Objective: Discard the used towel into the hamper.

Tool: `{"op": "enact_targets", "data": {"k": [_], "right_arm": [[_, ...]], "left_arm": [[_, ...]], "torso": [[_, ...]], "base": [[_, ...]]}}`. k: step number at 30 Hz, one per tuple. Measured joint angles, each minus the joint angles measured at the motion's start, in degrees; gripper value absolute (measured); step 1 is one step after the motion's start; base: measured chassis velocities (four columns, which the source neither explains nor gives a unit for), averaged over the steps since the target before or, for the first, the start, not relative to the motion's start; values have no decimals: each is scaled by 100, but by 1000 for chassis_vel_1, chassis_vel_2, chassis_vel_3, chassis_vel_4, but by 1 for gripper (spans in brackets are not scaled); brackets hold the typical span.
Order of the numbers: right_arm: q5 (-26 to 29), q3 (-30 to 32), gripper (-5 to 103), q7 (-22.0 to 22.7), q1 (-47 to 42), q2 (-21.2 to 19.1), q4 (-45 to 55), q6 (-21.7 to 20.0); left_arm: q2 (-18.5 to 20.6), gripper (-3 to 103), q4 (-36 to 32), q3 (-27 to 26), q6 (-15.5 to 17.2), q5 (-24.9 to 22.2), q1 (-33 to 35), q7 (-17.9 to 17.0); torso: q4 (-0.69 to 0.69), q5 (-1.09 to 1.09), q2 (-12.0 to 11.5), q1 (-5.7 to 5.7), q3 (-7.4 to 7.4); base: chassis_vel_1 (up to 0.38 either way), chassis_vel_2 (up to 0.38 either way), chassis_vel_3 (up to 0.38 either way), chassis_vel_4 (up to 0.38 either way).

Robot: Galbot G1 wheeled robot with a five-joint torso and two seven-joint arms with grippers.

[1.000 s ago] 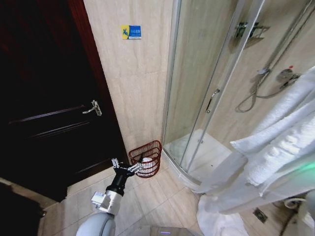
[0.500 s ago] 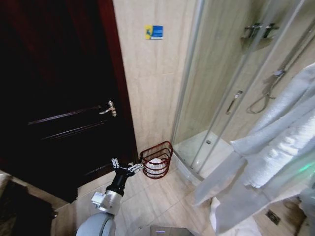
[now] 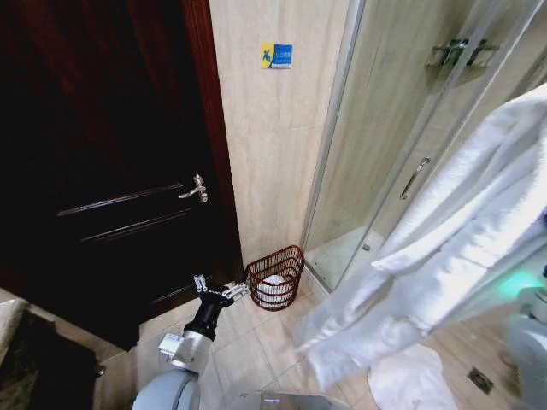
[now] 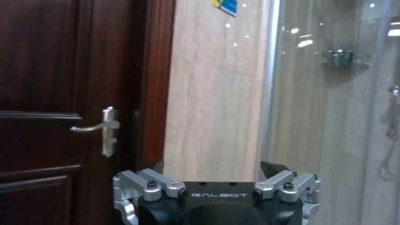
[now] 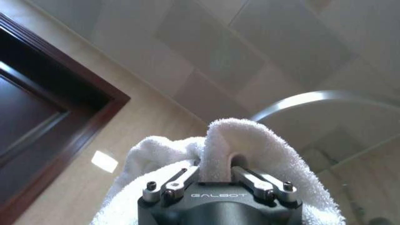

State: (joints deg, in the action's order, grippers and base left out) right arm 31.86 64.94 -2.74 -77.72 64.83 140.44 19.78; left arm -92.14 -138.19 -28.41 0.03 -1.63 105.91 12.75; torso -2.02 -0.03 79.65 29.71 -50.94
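One large white terry towel point(image 5: 244, 140) is clenched in your right gripper point(image 5: 216, 171); left gripper point(image 3: 217, 290) (fingers spread) sits beside the reddish-brown wire hamper point(image 3: 275, 278).

1 hamper point(image 3: 275, 278), w/ 1 white item inside. 1 big white towel point(image 3: 444, 248) hanging at right; 1 more white cloth point(image 3: 414, 380) on floor. 2 grippers: left gripper point(image 3: 218, 291), right gripper point(image 5: 216, 176). 1 dark door point(image 3: 102, 171), 1 door handle point(image 3: 197, 189). 1 blue wall sign point(image 3: 276, 55). 1 glass shower stall point(image 3: 385, 145).
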Motion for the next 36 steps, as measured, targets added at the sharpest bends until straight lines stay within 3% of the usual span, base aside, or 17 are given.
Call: {"op": "enact_targets", "data": {"k": [13, 21, 36], "right_arm": [[555, -469, 9, 18, 953, -848, -563, -170], [933, -807, 9, -101, 2105, -1415, -1587, -179], [1243, -1166, 9, -361, 3229, -1833, -2371, -345]], "left_arm": [[1, 100, 0, -2, 0, 0, 0, 0], [1, 100, 0, -1, 0, 0, 0, 0], [1, 100, 0, -1, 0, 0, 0, 0]], "torso": [[-1, 3, -1, 0, 0], [1, 4, -1, 0, 0], [-1, 1, 0, 0, 0]], "base": [[75, 78, 55, 53], [3, 2, 6, 2], [27, 27, 24, 28]]}}
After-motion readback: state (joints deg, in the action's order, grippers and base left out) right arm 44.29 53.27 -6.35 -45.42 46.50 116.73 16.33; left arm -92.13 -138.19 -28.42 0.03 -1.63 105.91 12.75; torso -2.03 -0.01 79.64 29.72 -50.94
